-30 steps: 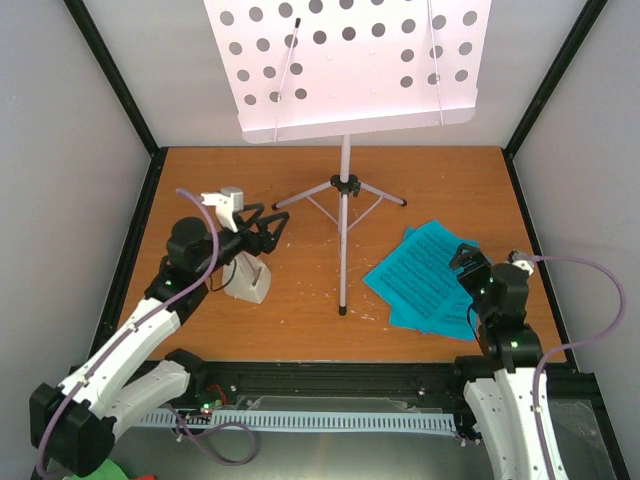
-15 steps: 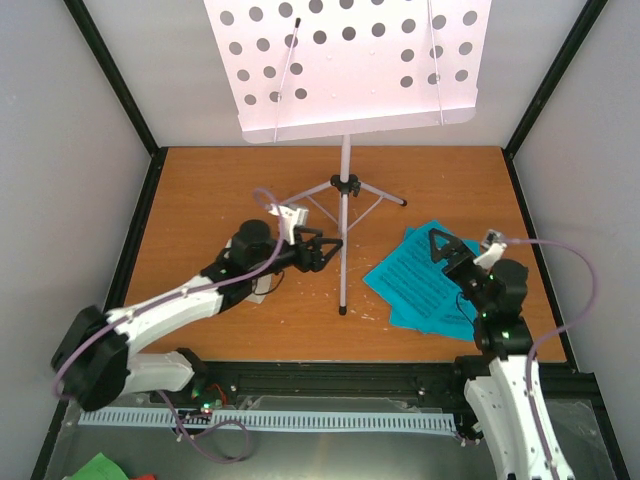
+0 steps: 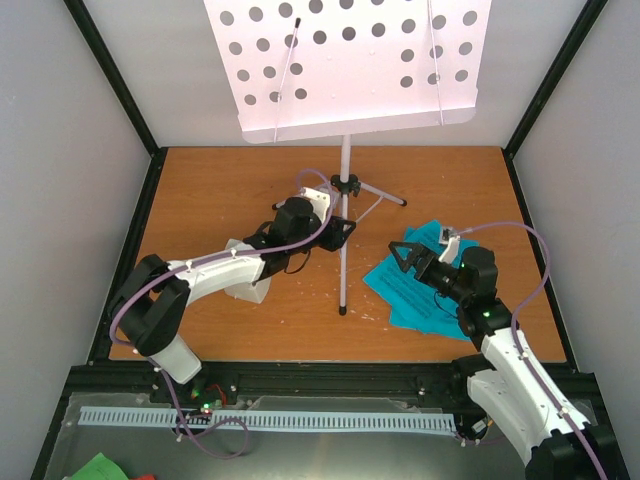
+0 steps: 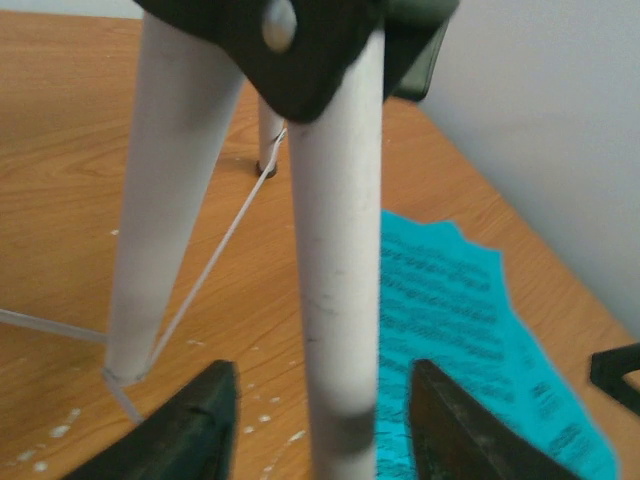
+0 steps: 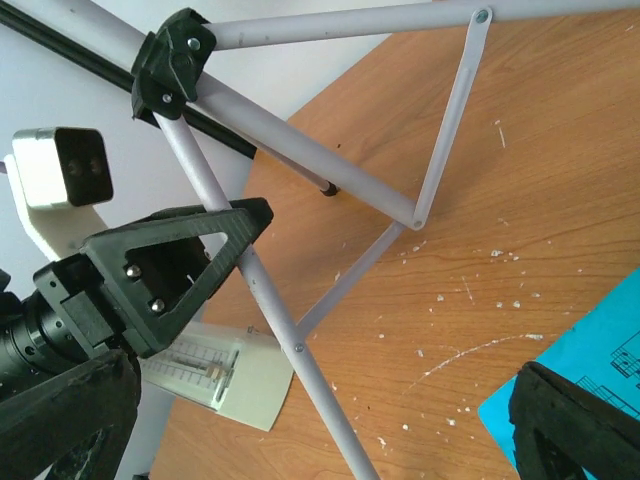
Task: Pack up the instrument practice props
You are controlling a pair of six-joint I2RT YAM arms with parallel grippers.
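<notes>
Surface: we find an orange-brown wooden surface (image 3: 200,180) enclosed by white walls (image 3: 60,150).
Music stand: we note the lilac tripod music stand (image 4: 340,300) upright at mid-surface, toward the far edge; its perforated tray (image 3: 360,110) overhangs that edge.
Left pincer: the left pincer (image 3: 338,230) straddles a white stand tube below the black hub. Its fingers (image 4: 190,425) stand either side with a gap showing on each, so nothing is clamped.
Right pincer: we record the right pincer (image 3: 405,258) spread wide above the pages, holding nothing.
Sheet music: cyan sheet-music pages (image 3: 400,290) lie fanned flat near the right edge.
Metronome: the white metronome (image 5: 240,385) sits left of the stand, partly hidden beneath the left arm (image 3: 210,275).
</notes>
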